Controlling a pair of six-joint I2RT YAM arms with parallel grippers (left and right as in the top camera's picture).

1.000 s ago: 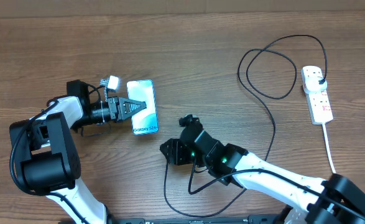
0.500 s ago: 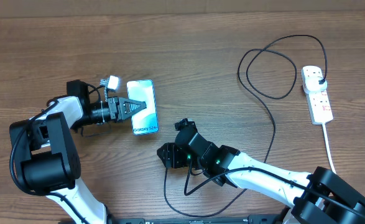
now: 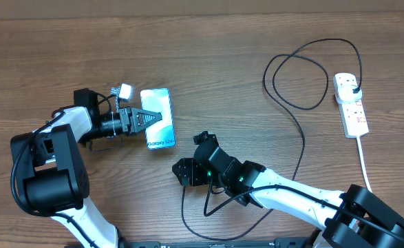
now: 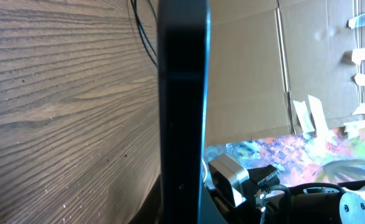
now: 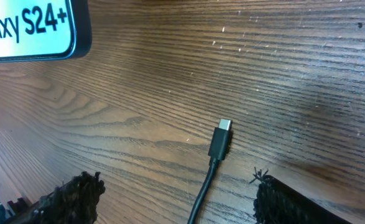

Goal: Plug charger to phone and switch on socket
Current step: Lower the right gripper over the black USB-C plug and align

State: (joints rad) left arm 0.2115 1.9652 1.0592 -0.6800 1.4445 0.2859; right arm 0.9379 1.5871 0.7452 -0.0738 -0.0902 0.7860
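Near phone point(image 5: 27, 28), charger point(image 5: 219, 140) tip ungripped, hidden overhead

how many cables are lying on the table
2. The black charger cable loops from the power strip on the right, its tip lying inside the open right gripper. The power strip's white cord runs toward the near edge. No others show.

The phone point(image 3: 162, 131) is glowing light blue with dark lettering. The charger point(image 5: 218, 144) is showing black, silver-tipped. The socket point(image 3: 352, 105) is showing white with red marks. The table point(image 3: 222, 62) is showing brown wood grain.
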